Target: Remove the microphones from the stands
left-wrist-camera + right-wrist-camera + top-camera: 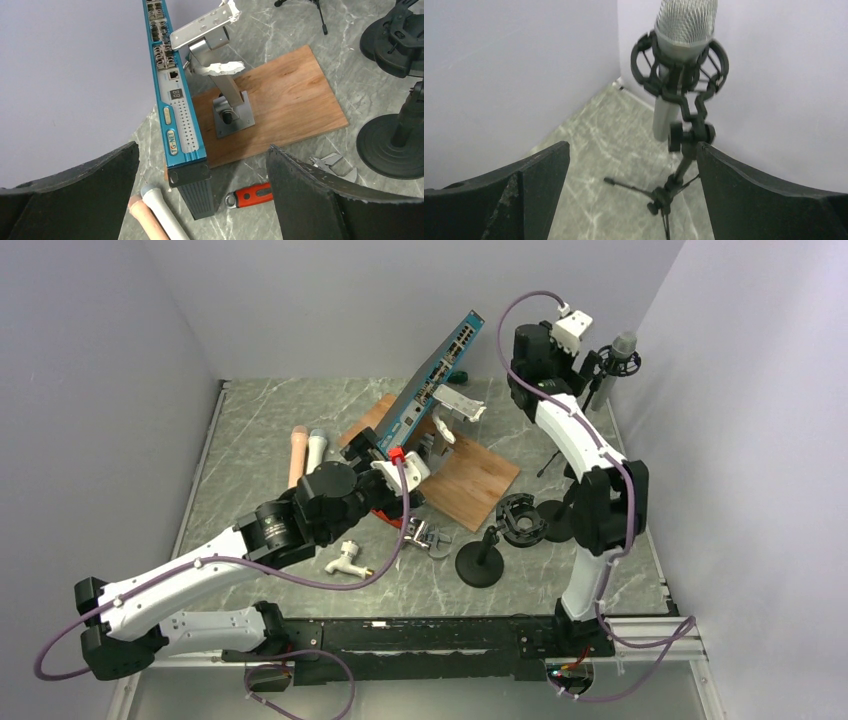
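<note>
1. FAR-RIGHT CORNER: my right gripper hangs high off the table, jaws spread as wide as they go, nothing in them.
2. The microphone stands ahead of it and a bit right of the gap's centre line. It's beyond the fingertips, not yet between them.
3. Long axis is upright: silver grille on top, body dropping through the black shock mount, which rings it around the middle. The mount sits atop a small tripod stand on the marble tabletop, close to both walls.
4. My judgement: the exit path is up, along that axis, so the jaws need to close across the body from the sides (above or below the ring, can't yet say which gives more room).
5. My left gripper is equally wide open and empty, hovering mid-table over the blue network switch and wooden board, well apart from the mic.
6. So the right arm is the nearer by far. I'd say this is approach stage, w/ no contact made.
</note>
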`<state>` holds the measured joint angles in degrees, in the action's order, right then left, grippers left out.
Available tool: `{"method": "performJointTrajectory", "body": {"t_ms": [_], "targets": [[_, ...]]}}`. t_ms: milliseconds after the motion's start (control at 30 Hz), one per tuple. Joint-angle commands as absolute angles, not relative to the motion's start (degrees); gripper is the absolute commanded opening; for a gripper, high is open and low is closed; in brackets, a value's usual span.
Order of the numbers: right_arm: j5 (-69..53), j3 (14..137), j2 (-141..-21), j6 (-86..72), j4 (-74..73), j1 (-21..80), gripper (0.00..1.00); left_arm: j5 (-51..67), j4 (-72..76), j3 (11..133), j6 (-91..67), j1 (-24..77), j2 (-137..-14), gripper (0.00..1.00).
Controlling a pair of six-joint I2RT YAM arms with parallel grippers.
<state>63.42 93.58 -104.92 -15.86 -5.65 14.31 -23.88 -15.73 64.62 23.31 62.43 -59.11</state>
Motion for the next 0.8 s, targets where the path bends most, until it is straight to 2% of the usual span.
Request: {"method": "performJointTrajectory", "body": {"t_ms": [0,133,267,367,500,633,767], "targets": [[73.41,104.38,-110.03,1.31,5.74,12.91,0.98,-24.05,-12.11,65.11,23.76,62.32,-56.96,0.99],[75.84,107.64,-113.80,15.45,14.80,12.21,0.98,-24.19,-12.35,65.19,24.14,62.38,-56.08,0.99],[75.52,110.81,-115.88,19.04,14.27,10.39,0.99,-25.02,-10.02,63.58,25.31,62.31,-54.52,0.99],[72.02,113.62,-115.88,12.07,5.50,8.47,0.99,-25.59,-8.77,62.53,25.87,62.16,-54.02,0.99],[64.74,121.75,-117.77,-6.30,-16.33,4.14,0.98,-24.75,-9.37,62.88,25.32,61.89,-54.80,0.99],[63.01,119.79,-117.06,-2.78,-11.66,3.45,0.96,-24.47,-9.63,62.98,25.14,61.42,-55.68,1.00],[62.43,124.84,-119.29,-3.04,-15.92,3.08,0.92,-24.47,-9.27,62.61,24.99,60.49,-56.09,0.99]]}}
